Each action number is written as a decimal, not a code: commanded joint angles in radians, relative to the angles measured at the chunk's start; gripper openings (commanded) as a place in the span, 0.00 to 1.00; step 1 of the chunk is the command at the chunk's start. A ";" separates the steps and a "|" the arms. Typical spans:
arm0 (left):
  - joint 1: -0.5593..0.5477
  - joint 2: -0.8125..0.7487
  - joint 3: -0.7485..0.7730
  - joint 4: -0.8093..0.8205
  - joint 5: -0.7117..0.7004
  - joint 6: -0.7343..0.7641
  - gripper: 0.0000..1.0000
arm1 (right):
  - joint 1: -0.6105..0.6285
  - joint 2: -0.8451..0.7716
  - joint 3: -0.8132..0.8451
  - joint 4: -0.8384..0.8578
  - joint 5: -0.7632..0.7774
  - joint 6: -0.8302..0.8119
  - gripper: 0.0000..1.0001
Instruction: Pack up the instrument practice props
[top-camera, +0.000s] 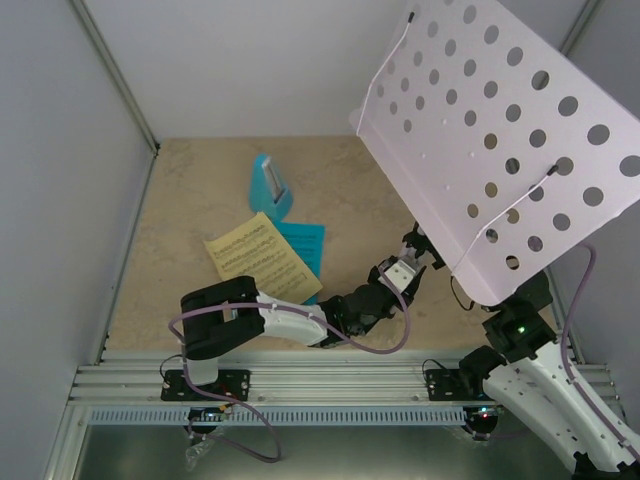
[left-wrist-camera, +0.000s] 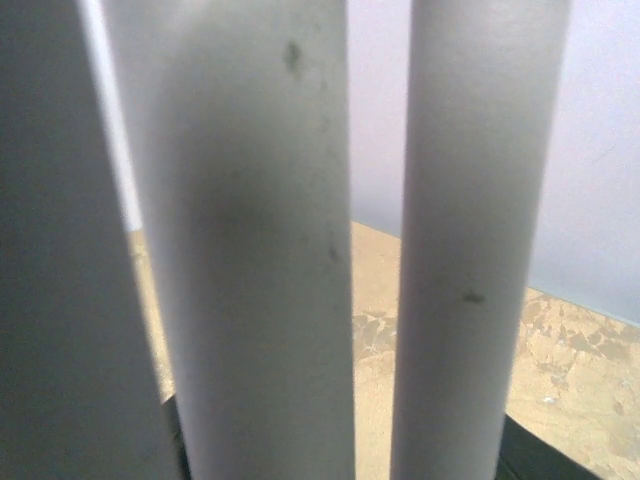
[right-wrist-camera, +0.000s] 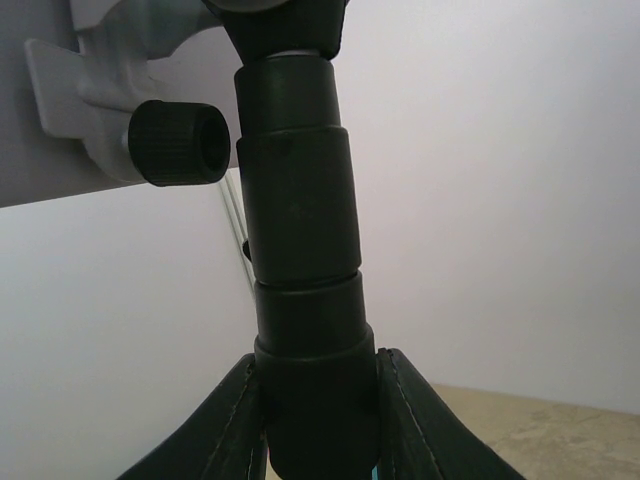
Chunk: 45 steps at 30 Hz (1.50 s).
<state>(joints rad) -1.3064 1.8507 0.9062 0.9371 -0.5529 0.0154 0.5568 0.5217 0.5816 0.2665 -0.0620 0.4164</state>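
Observation:
The pale lilac music stand's holed desk hangs tilted over the right of the table. My right gripper is shut on the stand's black pole; in the top view its fingers are hidden under the desk. My left gripper is just left of the desk's edge. In the left wrist view two pale legs fill the frame between its dark fingers, which press against them. The blue metronome stands at the back. The yellow sheet lies partly over the cyan sheet in front of it.
White walls close the table at the left, back and right. A metal rail runs along the near edge with both arm bases. A black knob juts from the stand's head bracket.

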 joint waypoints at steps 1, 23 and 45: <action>0.007 -0.055 -0.026 -0.017 0.005 0.051 0.15 | 0.015 -0.026 0.038 0.054 -0.030 0.116 0.01; 0.008 -0.642 -0.163 -0.947 0.012 -0.217 0.00 | -0.245 0.307 -0.310 0.432 -0.034 0.332 0.01; 0.100 -0.563 -0.078 -1.024 0.061 -0.322 0.00 | -0.401 0.863 -0.394 0.705 -0.250 0.278 0.40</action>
<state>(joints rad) -1.2087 1.3830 0.7250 -0.2516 -0.3187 -0.2379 0.2687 1.3270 0.2245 0.9722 -0.6151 0.9203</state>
